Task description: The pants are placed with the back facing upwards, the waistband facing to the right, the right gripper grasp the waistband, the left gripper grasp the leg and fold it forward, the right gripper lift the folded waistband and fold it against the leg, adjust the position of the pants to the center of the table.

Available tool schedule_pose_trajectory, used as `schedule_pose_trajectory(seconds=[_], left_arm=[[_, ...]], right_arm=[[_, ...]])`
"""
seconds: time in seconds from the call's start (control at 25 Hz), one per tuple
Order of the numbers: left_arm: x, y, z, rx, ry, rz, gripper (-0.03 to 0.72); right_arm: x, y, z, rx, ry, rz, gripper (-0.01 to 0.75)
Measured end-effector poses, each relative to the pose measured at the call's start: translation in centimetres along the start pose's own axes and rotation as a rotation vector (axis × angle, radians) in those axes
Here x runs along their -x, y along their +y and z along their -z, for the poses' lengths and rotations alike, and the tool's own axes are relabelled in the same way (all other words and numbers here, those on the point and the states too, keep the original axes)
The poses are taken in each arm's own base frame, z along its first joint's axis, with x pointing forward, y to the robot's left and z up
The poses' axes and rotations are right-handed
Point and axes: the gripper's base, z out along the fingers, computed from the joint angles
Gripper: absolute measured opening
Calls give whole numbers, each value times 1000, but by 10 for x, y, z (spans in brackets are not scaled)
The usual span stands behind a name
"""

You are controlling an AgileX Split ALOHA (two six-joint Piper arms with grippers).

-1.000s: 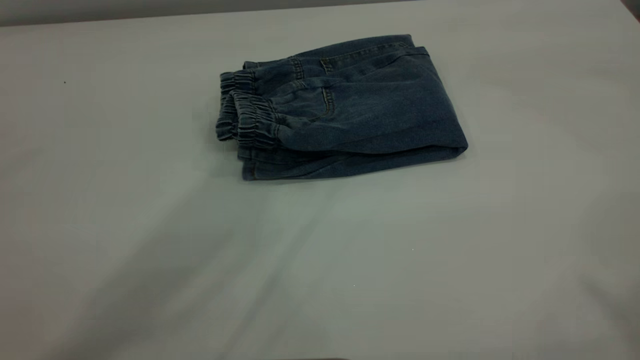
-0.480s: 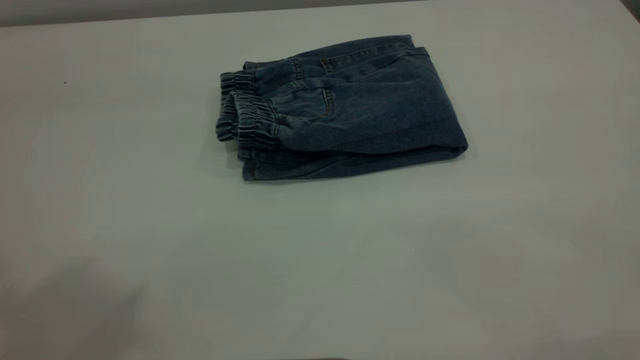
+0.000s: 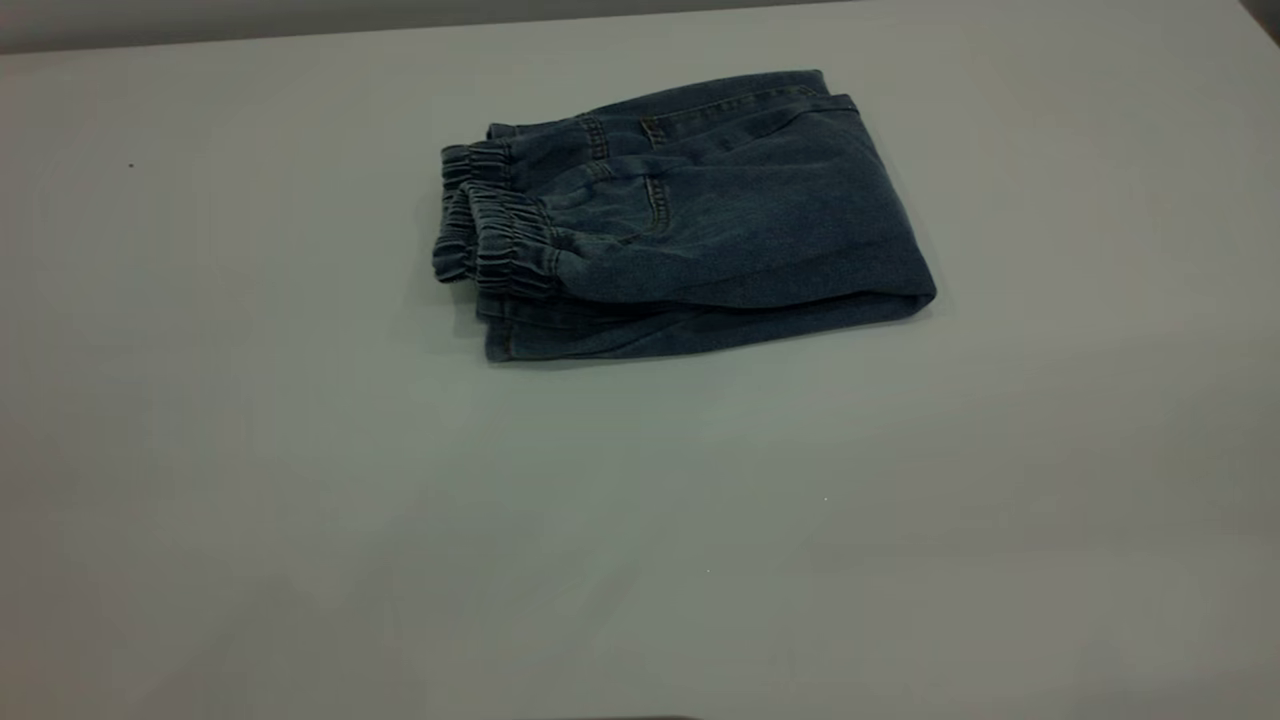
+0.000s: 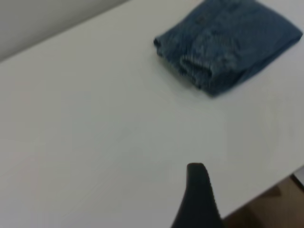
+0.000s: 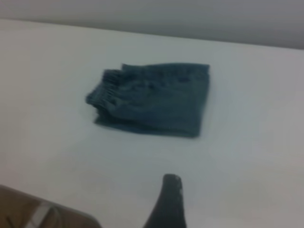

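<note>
The blue denim pants [image 3: 700, 220] lie folded into a compact bundle on the white table [image 3: 300, 520], toward its far middle. The ruched waistband [image 3: 505, 240] lies on top at the bundle's left end, over the stitched hem of a leg [image 3: 520, 340]. A back pocket seam shows on the upper layer. Neither gripper appears in the exterior view. In the left wrist view the pants [image 4: 228, 42] lie far off, and my left gripper [image 4: 197, 199] shows only as a black tip over bare table. In the right wrist view my right gripper [image 5: 168, 204] is likewise well short of the pants [image 5: 152, 99].
A grey wall [image 3: 200, 20] runs behind the table's far edge. The table's near edge, with brown floor [image 4: 275, 204] beyond it, shows close to the left gripper. The same edge, with floor [image 5: 28, 209] past it, shows in the right wrist view.
Dark shadows that lay across the front of the table have drawn off to the lower left and faded. The folded pants have not moved.
</note>
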Motion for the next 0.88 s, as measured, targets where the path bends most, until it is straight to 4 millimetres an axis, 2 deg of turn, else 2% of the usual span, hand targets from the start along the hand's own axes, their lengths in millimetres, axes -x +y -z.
schedule_pose_trajectory(seconds=[0.12, 0.52, 0.88], left_arm=[[-19, -4, -10, -15, 36, 6, 497], [-57, -15, -50, -55, 216, -2, 497], [-63, -19, -59, -75, 212, 5, 497]], right_arm=[[-19, -6, -7, -38, 11, 9, 594], [-48, -31, -50, -161, 147, 13, 594], [-49, -34, -60, -168, 114, 15, 594]])
